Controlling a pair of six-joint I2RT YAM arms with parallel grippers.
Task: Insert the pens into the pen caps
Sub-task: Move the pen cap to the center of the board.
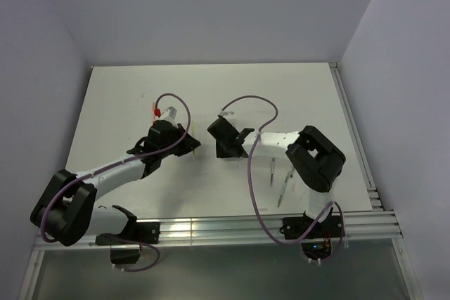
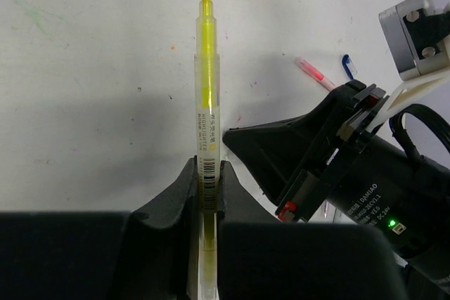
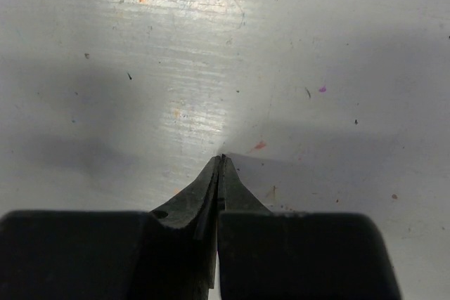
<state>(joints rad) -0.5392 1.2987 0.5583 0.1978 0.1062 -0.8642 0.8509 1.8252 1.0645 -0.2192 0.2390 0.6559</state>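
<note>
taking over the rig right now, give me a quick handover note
Left gripper: shut on the yellow pen, bare tip pointing away from the wrist.
Right gripper: shut, empty, over bare table.
On the table: pink pen with a blue cap beside it; two thin pens by the right arm.
Done: no pen visibly capped.
Left: probably fetch a cap with the right gripper, cap the yellow pen, then the rest.
</note>
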